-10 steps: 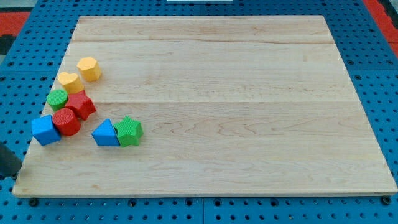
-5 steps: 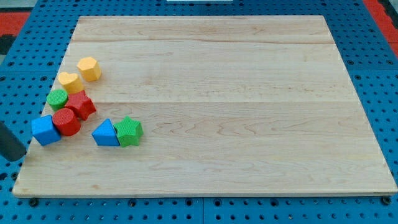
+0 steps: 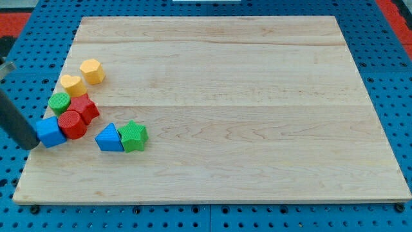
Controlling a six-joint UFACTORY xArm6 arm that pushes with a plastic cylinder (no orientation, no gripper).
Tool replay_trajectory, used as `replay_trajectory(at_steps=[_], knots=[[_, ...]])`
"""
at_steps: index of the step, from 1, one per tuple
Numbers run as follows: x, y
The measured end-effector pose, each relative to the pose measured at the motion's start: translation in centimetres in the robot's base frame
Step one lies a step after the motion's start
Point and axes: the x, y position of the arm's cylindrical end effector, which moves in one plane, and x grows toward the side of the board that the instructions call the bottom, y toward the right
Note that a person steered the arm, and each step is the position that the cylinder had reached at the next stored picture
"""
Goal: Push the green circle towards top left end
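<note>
Tip: my tip (image 3: 29, 147) is seen at the view's left edge of the wooden board (image 3: 257, 96), at the lower end of the dark rod; no pincer is fitted, so no open or closed state can be told.
Contact: the blue cube (image 3: 49, 132) lies just to the view's right of the tip, apparently touched by it.
Task block: the green circle (image 3: 59, 102) sits up and slightly to the view's right of the tip, beyond the blue cube, well short of the top left corner.
Neighbours of the circle: the red star (image 3: 84, 108) touches it on the view's right, the yellow heart (image 3: 72, 84) lies just above it, and the red cylinder (image 3: 73, 124) is below it, beside the cube.
Farther blocks: a yellow hexagon (image 3: 93, 71) is found higher up; a blue triangle (image 3: 109, 138) and a green star (image 3: 134, 136) lie together to the tip's right.
Step in hand: approach is judged under way; the circle is not yet pushed.
Next move: the tip would have to be brought beneath the circle, clear of cube and cylinder, then driven upward, the heart being likely in the way.
</note>
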Motion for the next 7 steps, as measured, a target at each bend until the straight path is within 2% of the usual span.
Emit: replay_trajectory(at_steps=[1,3,4,5,6,7], knots=[[-0.8,1.2],[-2.4,-0.6],[-5.7,-0.2],[-7.1,5.6],[-10.4,11.7],[-14.4,15.0]])
